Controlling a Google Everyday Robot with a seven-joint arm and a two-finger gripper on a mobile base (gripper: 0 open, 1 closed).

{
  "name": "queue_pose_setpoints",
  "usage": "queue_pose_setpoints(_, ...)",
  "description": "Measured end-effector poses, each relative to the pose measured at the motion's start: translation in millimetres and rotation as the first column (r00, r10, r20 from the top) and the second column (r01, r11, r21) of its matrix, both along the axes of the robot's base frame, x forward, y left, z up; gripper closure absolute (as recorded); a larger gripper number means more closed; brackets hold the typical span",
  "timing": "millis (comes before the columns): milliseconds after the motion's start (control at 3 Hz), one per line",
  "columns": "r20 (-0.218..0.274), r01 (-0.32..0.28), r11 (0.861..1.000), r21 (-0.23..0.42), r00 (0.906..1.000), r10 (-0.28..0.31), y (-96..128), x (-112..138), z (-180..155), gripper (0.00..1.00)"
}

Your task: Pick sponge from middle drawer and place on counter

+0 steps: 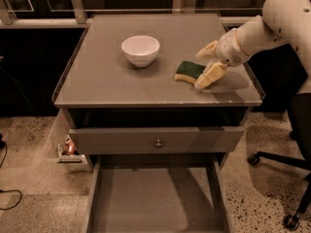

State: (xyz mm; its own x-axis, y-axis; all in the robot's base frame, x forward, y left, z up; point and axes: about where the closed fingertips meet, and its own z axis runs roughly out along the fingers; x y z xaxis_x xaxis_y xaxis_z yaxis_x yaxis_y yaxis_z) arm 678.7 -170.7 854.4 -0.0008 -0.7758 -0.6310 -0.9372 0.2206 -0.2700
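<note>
near the right edge of the counter [107, 76] the sponge [187, 70] lies flat, green side up. the claw [199, 71] sits just beside it, fingers spread and released. below, the middle drawer [155, 198] stands open.

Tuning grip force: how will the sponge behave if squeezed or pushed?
The sponge is likely soft and light: yellow foam under a scrub face, so it should compress. Flat on the counter, it should slide, not roll. The gripper sits open just beside it.
</note>
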Motion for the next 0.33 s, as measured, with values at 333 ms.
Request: queue_pose_setpoints(333, 0.000, 0.000, 1.000, 0.000, 1.0000, 0.000, 0.0, 0.0, 0.0, 0.00)
